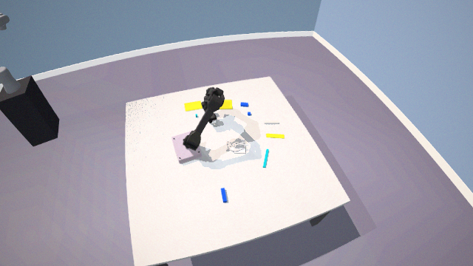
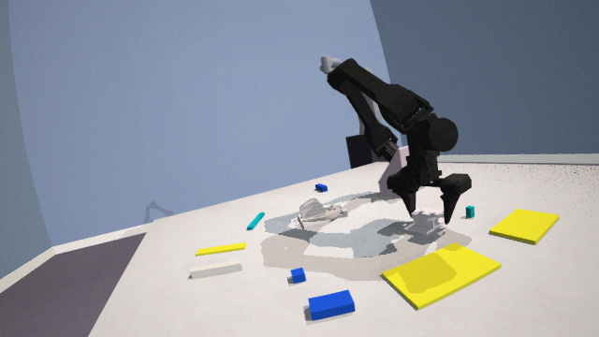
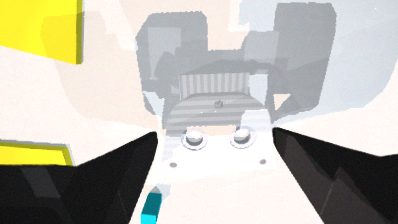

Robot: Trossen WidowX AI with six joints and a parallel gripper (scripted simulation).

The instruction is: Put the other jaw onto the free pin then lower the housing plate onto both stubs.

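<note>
The open, empty gripper (image 2: 430, 219) (image 3: 214, 134) straddles the housing (image 2: 424, 221) (image 3: 218, 152); mesh and closure look undone, parts (image 2: 319, 212) (image 1: 237, 146) lying apart from it.
</note>
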